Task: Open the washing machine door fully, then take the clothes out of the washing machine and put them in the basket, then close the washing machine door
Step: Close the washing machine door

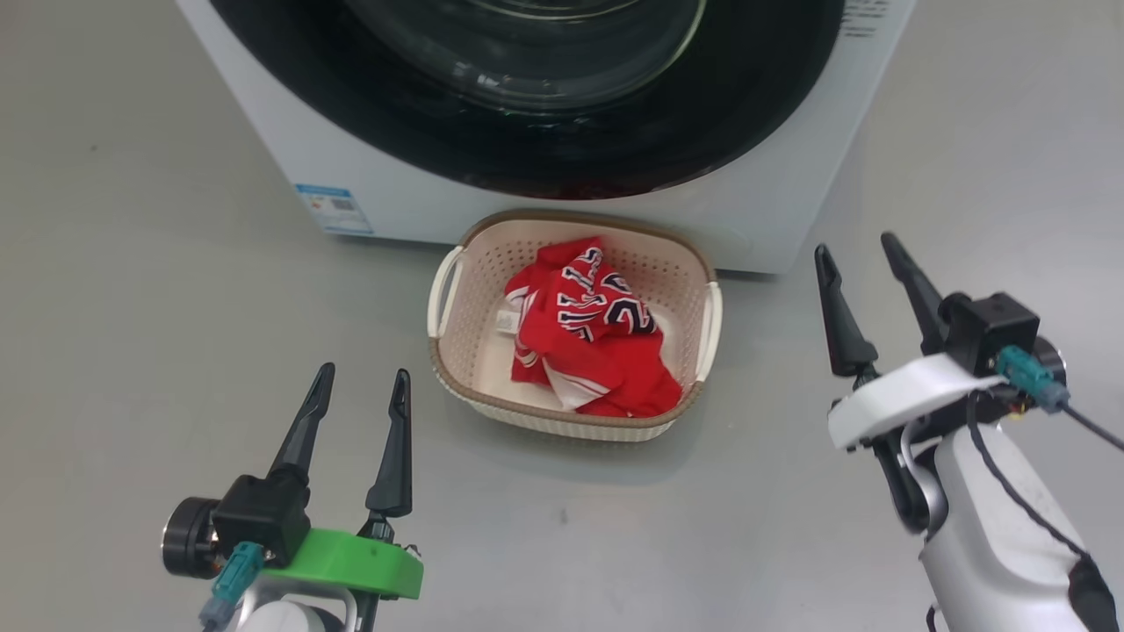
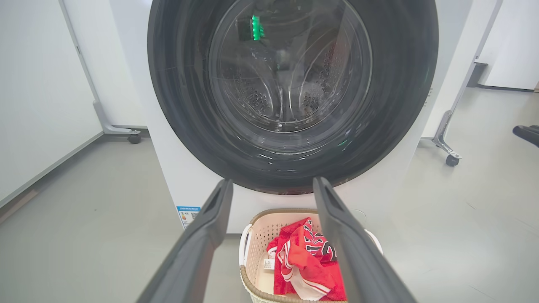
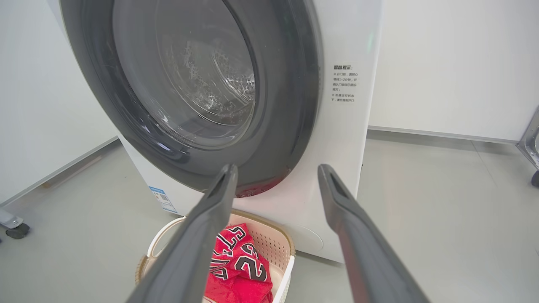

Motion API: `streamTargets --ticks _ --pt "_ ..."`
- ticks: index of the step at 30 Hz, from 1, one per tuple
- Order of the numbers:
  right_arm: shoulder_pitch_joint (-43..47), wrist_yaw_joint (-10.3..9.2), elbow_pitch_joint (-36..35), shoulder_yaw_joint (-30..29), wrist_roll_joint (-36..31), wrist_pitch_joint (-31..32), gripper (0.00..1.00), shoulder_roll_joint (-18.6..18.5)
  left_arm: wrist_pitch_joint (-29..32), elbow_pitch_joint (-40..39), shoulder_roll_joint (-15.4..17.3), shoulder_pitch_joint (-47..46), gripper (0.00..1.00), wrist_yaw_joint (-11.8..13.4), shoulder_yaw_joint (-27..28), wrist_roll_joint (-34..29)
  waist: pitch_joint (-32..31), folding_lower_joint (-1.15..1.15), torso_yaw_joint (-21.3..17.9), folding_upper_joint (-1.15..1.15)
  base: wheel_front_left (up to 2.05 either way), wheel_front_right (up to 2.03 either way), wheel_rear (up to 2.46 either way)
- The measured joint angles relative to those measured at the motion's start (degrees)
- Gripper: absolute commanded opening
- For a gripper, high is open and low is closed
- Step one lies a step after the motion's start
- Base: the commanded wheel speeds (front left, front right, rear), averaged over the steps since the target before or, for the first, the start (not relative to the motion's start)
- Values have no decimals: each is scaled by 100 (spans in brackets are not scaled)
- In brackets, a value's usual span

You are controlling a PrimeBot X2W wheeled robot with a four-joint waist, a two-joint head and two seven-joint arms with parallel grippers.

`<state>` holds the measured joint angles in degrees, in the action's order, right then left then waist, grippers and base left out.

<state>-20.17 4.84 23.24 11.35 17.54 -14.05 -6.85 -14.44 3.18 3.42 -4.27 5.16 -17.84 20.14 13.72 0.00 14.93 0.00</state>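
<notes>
since the door (image 1: 527, 162) looks shut flush on the washer (image 1: 773, 202), though its seam is hard to judge, the step in hand is probably confirming closure. the clothes (image 1: 590, 338) lie in the basket (image 1: 479, 290) just before the washer. the left end effector (image 1: 365, 373) and right end effector (image 1: 856, 244) stand wide open, empty; press the rim squarely if it gives, clear of the basket.

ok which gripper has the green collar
The left gripper, lower left in the head view near the basket: its collar is green, while the right gripper has a white one.
</notes>
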Motion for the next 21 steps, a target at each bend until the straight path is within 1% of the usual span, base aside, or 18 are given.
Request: streamTargets --ticks 5,8,15,18,21 --pt "508 -100 -209 -14 0 -37 100 12 0 76 88 101 100 0 59 -1 -202 0 -288 0 0 0 0" --pt "697 -104 -298 -26 0 -38 100 15 0 130 97 143 100 -12 60 -1 -293 0 -388 0 0 0 0" --pt "1204 -202 -698 -10 0 -38 100 144 0 204 131 335 100 -41 40 0 -599 0 -711 0 0 0 0" --pt "1390 -205 -846 4 0 -38 100 149 0 224 145 424 100 -41 33 0 -705 0 -852 0 0 0 0" --pt "1611 -261 -965 1 0 -38 100 152 0 264 146 472 100 -42 16 0 -814 0 -963 0 0 0 0"
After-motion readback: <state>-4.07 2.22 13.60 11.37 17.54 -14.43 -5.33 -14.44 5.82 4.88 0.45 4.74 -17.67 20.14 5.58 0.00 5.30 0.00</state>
